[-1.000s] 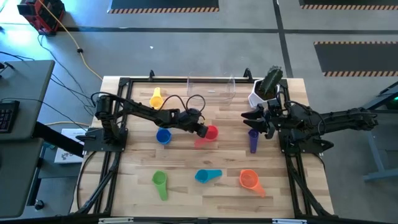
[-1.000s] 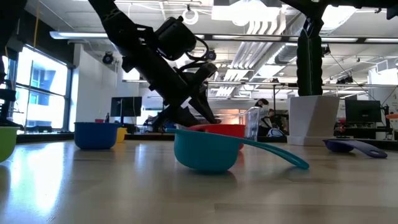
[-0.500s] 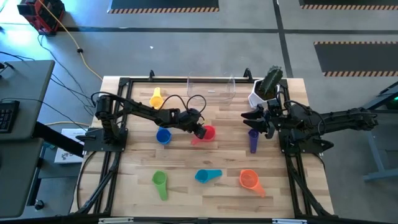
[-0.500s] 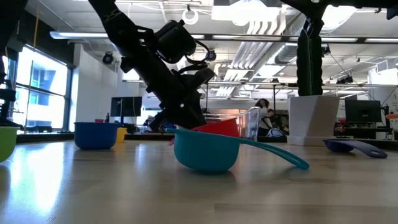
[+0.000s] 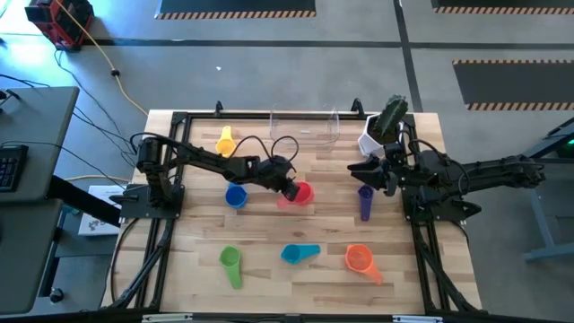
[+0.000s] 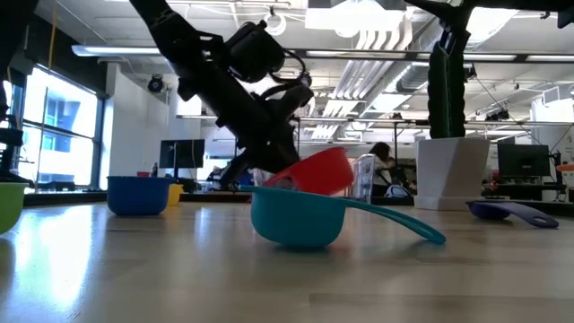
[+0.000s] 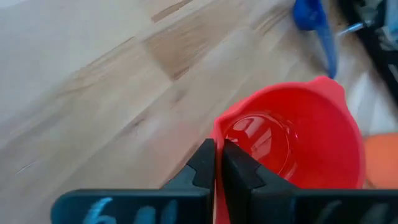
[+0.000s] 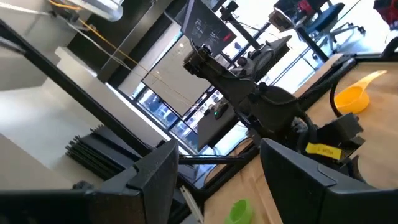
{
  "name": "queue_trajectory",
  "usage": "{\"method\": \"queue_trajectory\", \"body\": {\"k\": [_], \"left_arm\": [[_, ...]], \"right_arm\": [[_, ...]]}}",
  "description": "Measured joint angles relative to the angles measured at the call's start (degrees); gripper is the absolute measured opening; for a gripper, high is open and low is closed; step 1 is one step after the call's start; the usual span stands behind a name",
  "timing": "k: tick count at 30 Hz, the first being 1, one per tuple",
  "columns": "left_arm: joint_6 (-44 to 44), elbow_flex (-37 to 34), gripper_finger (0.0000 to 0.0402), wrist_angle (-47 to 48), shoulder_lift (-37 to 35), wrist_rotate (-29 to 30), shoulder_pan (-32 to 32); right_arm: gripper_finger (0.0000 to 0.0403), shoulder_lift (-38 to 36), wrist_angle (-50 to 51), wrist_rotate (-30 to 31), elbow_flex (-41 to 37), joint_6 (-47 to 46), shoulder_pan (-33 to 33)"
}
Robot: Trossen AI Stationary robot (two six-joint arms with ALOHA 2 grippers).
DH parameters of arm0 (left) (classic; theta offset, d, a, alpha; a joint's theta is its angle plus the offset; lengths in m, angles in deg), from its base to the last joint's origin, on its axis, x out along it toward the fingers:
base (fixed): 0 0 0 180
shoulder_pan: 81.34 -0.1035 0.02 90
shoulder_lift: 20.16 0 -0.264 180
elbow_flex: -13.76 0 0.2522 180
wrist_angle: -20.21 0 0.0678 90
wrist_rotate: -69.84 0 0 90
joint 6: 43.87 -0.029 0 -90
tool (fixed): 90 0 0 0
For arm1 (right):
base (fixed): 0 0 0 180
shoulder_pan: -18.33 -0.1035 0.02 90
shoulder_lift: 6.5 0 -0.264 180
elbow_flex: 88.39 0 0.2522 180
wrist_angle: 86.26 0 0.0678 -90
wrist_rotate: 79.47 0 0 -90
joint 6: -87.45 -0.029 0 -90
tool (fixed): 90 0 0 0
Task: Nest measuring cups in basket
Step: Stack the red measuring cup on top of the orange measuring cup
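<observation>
Left tool [image 5: 290, 189] clamped on the red cup [image 5: 302, 193] near the middle of the desk [image 5: 296, 233], seen from above; clear basket [image 5: 305, 126] well apart at the far edge, beside the white cactus pot [image 5: 372, 139]. Right tool [image 5: 369, 172] waiting near that pot, high above the desk, fingers spread. Scattered round about: yellow cup [image 5: 225, 142], blue cup [image 5: 236, 196], green cup [image 5: 231, 263], teal cup [image 5: 299, 255], orange cup [image 5: 360, 260]. Down at desk level now: red cup [image 6: 314, 170] lifted and tilted, hanging clear of the wood behind the teal cup [image 6: 300, 215], so a pick-up under way by the look of it. Through the left wrist: fingers [image 7: 200, 168] pressed together on the thin rim wall of the red cup [image 7: 292, 140], bowl open and empty. Probably light, stiff, glossy plastic, so likely to pivot in a rim pinch; handle or rim wall the sensible places to grip. Through the right wrist: own fingers [image 8: 155, 171] wide apart, nothing between them.
</observation>
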Motion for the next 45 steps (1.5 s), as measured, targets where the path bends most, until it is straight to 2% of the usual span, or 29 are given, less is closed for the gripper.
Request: {"method": "queue_trajectory", "body": {"k": [6, 11, 15, 22, 28, 35, 45], "left_arm": [[-1.77, 6.99, 0.0003, 4.02, 0.00, -2.03, 2.48], [-5.03, 13.87, 0.0003, 11.46, -0.04, 0.38, 5.13], [-6.65, 16.60, 0.0005, 15.95, -0.04, 1.81, 6.87], [-7.19, 16.84, 0.0006, 22.51, 0.85, 2.47, 10.45], [-6.33, 16.82, 0.0006, 24.21, 1.30, 8.62, 13.10], [-3.57, 16.71, 0.0007, 25.10, 5.78, 6.22, 13.78], [-2.93, 16.84, 0.0007, 24.53, 7.31, 7.08, 14.73]], "right_arm": [[0.0218, 0.00, 0.20, 1.88, 0.00, -1.28, 0.00], [0.0218, 0.00, 0.22, 1.90, 0.00, -1.68, 0.02], [0.0218, 0.00, 0.22, 2.37, 0.00, -0.40, 0.01], [0.0218, 0.00, 0.26, 2.37, -0.01, -0.28, 0.00], [0.0218, 0.00, 0.46, 2.37, 0.00, -0.28, 0.00], [0.0218, 0.02, 0.81, 2.37, 0.00, -0.28, 0.00], [0.0218, 0.07, 1.73, 2.37, 0.00, -0.28, 0.00]]}}
